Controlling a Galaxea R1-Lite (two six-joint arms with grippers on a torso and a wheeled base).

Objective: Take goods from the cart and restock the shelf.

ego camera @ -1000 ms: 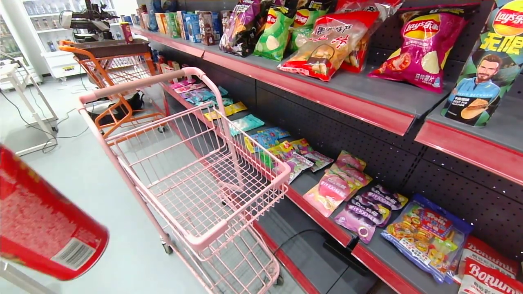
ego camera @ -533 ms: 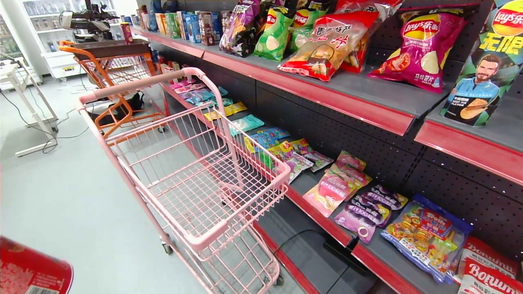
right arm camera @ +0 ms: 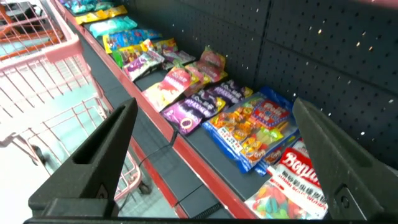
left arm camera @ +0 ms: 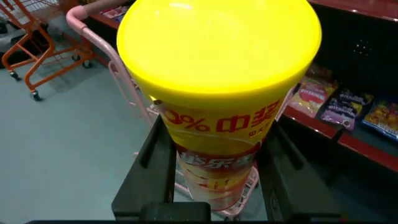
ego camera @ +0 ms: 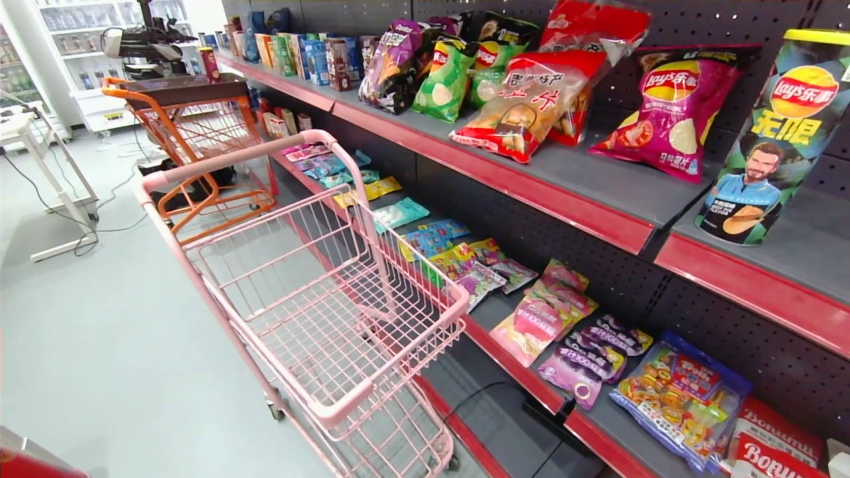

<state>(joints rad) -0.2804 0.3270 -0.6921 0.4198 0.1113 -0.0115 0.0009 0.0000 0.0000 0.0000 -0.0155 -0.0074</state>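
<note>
a yellow-lidded can [left arm camera: 217, 50] is gripped tight by the left gripper [left arm camera: 216, 140] near the pink cart [ego camera: 342, 406]; beside the cart, the right gripper [right arm camera: 211, 118] is held spread wide near candy bags [right arm camera: 180, 87] lying on the shelf [ego camera: 511, 367].

pink cart [ego camera: 246, 157] 1 | orange cart [ego camera: 192, 123] 1 | yellow-lidded can [left arm camera: 217, 50] 1 | green can [ego camera: 770, 133] 1

A shop aisle: just beyond the right gripper [right arm camera: 214, 168] runs a long grey metal shelf with red front edges [ego camera: 505, 179], stocked with bright sweet packets [right arm camera: 180, 99] and glossy crisp bags [ego camera: 664, 106]. A pink wire shopping cart [ego camera: 339, 408] stands beside it.
</note>
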